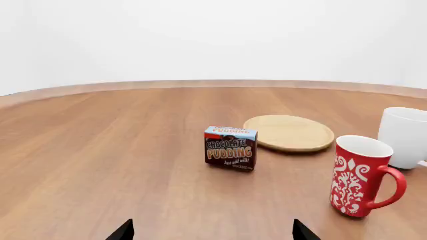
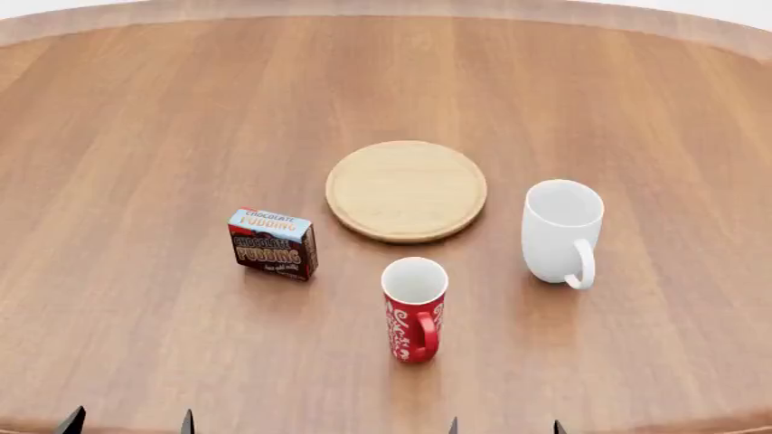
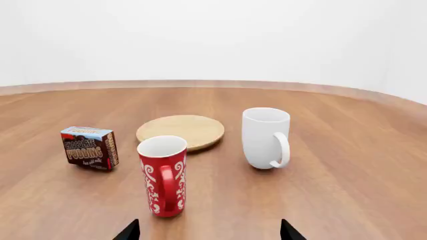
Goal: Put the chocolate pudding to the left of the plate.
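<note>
Nearest the head camera, at the view's lower edge, four dark fingertips poke into the picture: the left gripper (image 2: 128, 421) at about 7 o'clock and the right gripper (image 2: 504, 425) at about 5 o'clock. Each pair of tips stands well apart with nothing between them, so both jaws are wide and hold nothing. The wrist views show the same thing, the left gripper (image 1: 212, 231) and the right gripper (image 3: 209, 230) each showing only two spread tips over bare wood.

Just beyond them on the table (image 2: 145, 117) stands the red mug (image 2: 414, 309), upright, its handle turned toward the robot. The white mug (image 2: 562, 231) stands upright at about 2 o'clock from the red one, well apart from it, its handle also toward the robot.

The plate (image 2: 407, 190) lies flat at 12 o'clock from the red mug, near the table's middle.

The pudding (image 2: 274, 243) stands upright at about 8 o'clock from the plate, near its rim but not touching it, and at about 10 o'clock from the red mug. Its lettered dark front faces the robot, turned slightly, with the light blue top upward. It rests on the table, clear of both grippers.
</note>
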Controlling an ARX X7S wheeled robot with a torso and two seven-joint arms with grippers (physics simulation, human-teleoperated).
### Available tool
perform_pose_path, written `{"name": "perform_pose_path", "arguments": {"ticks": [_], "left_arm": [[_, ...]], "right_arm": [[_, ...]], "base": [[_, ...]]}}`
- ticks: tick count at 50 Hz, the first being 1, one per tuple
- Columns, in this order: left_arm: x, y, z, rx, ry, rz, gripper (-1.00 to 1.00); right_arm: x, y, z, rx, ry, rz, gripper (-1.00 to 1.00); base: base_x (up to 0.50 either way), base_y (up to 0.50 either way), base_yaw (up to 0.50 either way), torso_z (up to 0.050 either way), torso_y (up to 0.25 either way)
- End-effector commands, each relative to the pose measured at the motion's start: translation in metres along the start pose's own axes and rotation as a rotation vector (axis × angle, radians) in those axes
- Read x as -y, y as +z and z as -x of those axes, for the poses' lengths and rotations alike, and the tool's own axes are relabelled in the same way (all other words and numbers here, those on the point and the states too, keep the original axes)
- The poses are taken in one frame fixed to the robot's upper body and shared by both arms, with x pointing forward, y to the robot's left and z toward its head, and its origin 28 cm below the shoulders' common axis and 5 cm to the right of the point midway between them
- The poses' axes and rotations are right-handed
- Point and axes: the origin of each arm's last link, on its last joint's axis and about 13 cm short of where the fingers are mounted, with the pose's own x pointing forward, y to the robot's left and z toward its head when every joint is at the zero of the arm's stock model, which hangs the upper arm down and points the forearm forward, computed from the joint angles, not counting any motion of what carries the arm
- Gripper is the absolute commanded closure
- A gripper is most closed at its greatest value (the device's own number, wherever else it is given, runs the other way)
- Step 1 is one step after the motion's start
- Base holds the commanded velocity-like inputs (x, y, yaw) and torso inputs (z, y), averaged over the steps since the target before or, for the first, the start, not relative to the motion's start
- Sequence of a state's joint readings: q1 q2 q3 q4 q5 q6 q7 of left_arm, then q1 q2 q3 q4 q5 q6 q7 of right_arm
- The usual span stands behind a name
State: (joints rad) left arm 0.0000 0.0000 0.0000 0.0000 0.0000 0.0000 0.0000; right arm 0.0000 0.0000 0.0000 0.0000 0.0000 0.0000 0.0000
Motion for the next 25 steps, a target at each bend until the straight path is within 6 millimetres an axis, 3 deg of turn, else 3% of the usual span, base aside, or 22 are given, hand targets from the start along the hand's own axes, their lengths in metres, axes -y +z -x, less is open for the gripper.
{"name": "perform_pose_path", "arguments": {"ticks": [1, 25], "left_arm": [[-0.0001, 0.0004, 0.0005, 0.0, 0.0, 0.0, -1.0], [-0.0013, 0.0008, -0.0002, 0.016, 0.016, -0.023, -1.0]], "right_arm": [[-0.0002, -0.0007, 0.0002, 0.0, 0.0, 0.0, -1.0], [-0.0028, 0.0007, 0.0002, -0.014, -0.006, -0.003, -1.0]], "base": [[0.0, 0.0, 0.0, 0.0, 0.0], [0.0, 0.02, 0.0, 0.0, 0.0]]}}
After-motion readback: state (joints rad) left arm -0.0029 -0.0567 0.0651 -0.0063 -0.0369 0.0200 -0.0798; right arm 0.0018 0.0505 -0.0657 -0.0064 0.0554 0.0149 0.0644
